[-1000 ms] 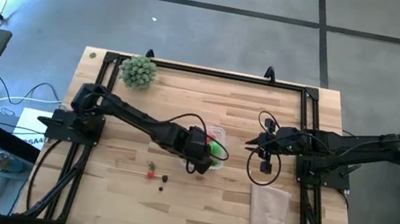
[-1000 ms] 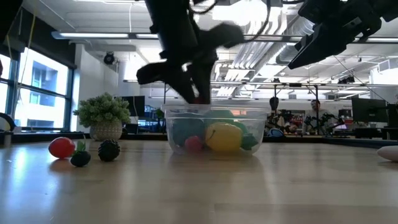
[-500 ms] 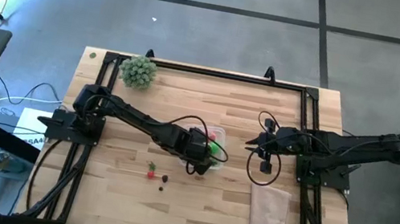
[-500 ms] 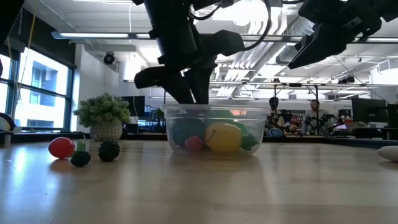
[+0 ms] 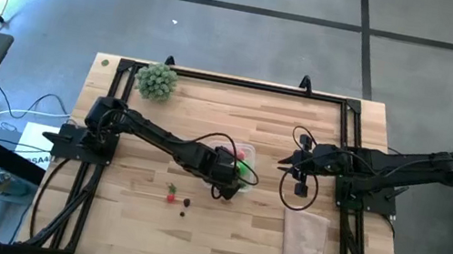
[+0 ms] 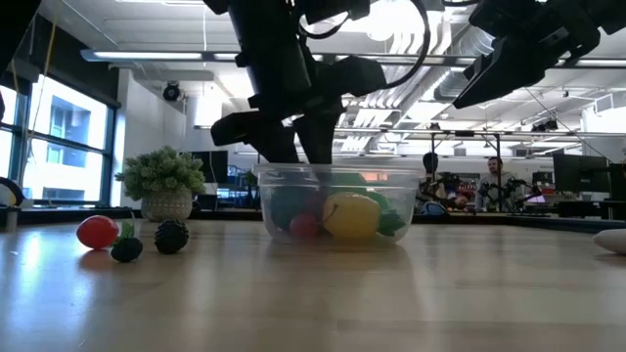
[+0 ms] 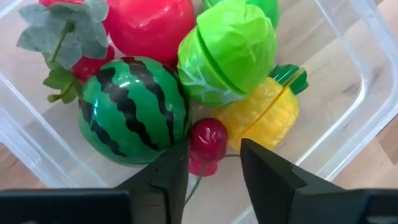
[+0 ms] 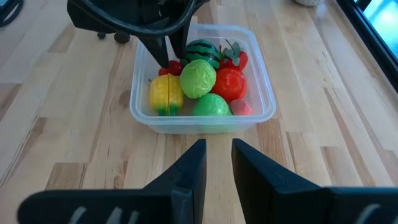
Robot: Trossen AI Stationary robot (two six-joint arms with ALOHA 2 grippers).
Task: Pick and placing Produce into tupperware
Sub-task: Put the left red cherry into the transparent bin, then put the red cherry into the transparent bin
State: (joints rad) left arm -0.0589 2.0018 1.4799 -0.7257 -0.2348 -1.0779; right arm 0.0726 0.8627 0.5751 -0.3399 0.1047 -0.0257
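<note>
Left gripper (image 7: 213, 163) over the tub (image 8: 142, 113), fingers now parted narrowly around a small dark-red cherry (image 7: 208, 138) lying loose beside the striped melon (image 7: 134, 110): seemingly just dropped, where a second ago clamped tighter. At the tub's seven o'clock, three pieces (image 5: 177, 198) left on the table. Right gripper (image 8: 216, 163) waiting at three o'clock, fingers narrow, empty.

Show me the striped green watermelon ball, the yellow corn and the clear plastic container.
Striped green watermelon ball (image 7: 134, 111), left wrist view, middle of its striped face.
Yellow corn (image 7: 264, 111), left wrist view, its yellow body.
Clear plastic container (image 8: 202, 121), right wrist view, its near wall.
</note>
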